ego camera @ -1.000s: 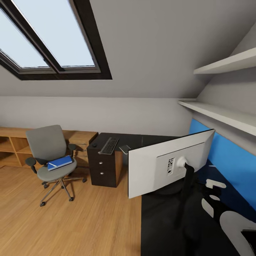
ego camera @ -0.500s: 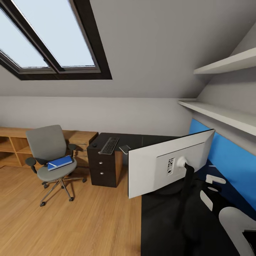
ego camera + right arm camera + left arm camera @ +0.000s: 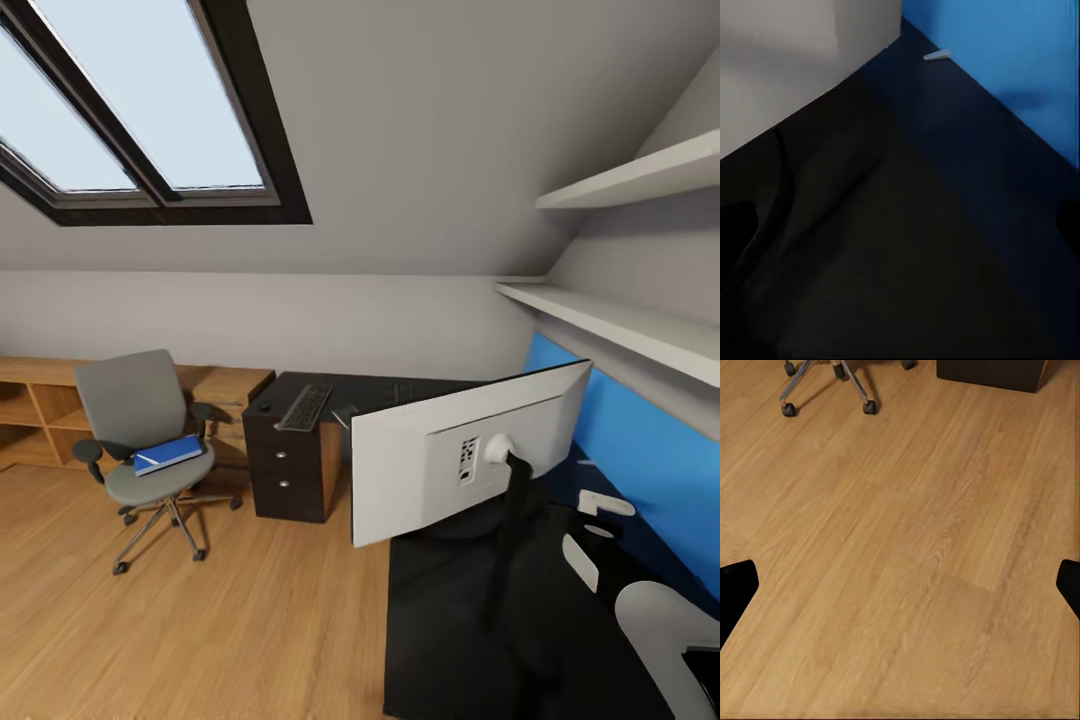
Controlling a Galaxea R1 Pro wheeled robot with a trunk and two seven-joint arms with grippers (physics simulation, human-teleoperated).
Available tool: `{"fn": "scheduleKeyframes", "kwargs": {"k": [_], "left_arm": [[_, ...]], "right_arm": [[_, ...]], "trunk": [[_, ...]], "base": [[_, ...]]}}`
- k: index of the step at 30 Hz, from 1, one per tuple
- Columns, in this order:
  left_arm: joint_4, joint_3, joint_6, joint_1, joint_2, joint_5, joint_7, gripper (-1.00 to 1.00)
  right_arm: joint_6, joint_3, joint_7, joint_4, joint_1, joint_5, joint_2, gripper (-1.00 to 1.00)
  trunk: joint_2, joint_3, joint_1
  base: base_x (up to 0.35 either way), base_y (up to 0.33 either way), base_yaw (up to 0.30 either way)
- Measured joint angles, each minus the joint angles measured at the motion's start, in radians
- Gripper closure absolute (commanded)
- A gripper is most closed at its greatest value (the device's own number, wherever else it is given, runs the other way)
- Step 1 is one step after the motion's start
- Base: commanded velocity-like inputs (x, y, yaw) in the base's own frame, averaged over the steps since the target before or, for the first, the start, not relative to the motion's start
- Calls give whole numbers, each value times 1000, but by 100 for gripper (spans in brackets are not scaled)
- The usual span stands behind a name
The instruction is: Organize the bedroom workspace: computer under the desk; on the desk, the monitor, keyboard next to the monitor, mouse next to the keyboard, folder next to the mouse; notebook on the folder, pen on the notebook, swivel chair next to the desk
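One white flat-panel monitor (image 3: 455, 460) stands on the near part of the black L-shaped counter (image 3: 470, 640), its back toward the camera, on a dark stand. Farther along the counter lie one dark keyboard (image 3: 305, 407) and, just beside it, one small black mouse (image 3: 264, 406). One grey swivel chair (image 3: 140, 440) stands on the wooden floor (image 3: 907, 555) apart from the counter, with one blue folder (image 3: 168, 454) flat on its seat. Two white wall shelves (image 3: 620, 330) run above a blue wall panel (image 3: 640, 440). The left end effector (image 3: 900, 589) hangs released over the floor, its two dark fingertips (image 3: 735, 592) wide apart. The right end effector (image 3: 595, 540) hovers above the counter; it is released.
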State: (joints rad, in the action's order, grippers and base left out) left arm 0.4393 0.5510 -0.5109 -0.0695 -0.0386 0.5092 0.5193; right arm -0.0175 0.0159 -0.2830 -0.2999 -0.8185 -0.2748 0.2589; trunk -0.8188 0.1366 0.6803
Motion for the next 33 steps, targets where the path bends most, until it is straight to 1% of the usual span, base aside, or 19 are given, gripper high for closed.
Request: {"fn": "scheduleKeyframes", "kwargs": {"k": [5, 10, 16, 18, 20, 21, 22, 33], "left_arm": [[0, 0, 0, 0, 0, 0, -1, -100], [0, -1, 0, 0, 0, 0, -1, -100], [0, -1, 0, 0, 0, 0, -2, -100], [0, -1, 0, 0, 0, 0, -2, -100], [0, -1, 0, 0, 0, 0, -2, -100], [0, -1, 0, 0, 0, 0, -2, -100], [0, -1, 0, 0, 0, 0, -2, -100], [0, -1, 1, 0, 0, 2, -2, -100]], "right_arm": [[0, 1, 2, -3, 0, 0, -1, -100], [-2, 2, 1, -6, 0, 0, -2, -100], [-2, 4, -2, -7, 0, 0, -6, -100], [-3, 4, -3, -7, 0, 0, -15, -100], [-3, 2, -3, -12, 0, 2, -31, -100], [-3, 0, -4, -29, 0, 2, -40, -100], [-3, -1, -4, -35, 0, 3, -43, -100], [-3, -5, -5, -48, 0, 3, -49, -100]], "trunk": [[0, 0, 0], [0, 1, 0], [0, 7, 0], [0, 10, 0], [0, 13, 0], [0, 15, 0], [0, 16, 0], [0, 33, 0]], "base": [[-166, -56, 0], [-18, -6, 0], [-3, -1, 0], [0, 0, 0], [0, 0, 0], [0, 0, 0], [0, 0, 0], [0, 0, 0]]}}
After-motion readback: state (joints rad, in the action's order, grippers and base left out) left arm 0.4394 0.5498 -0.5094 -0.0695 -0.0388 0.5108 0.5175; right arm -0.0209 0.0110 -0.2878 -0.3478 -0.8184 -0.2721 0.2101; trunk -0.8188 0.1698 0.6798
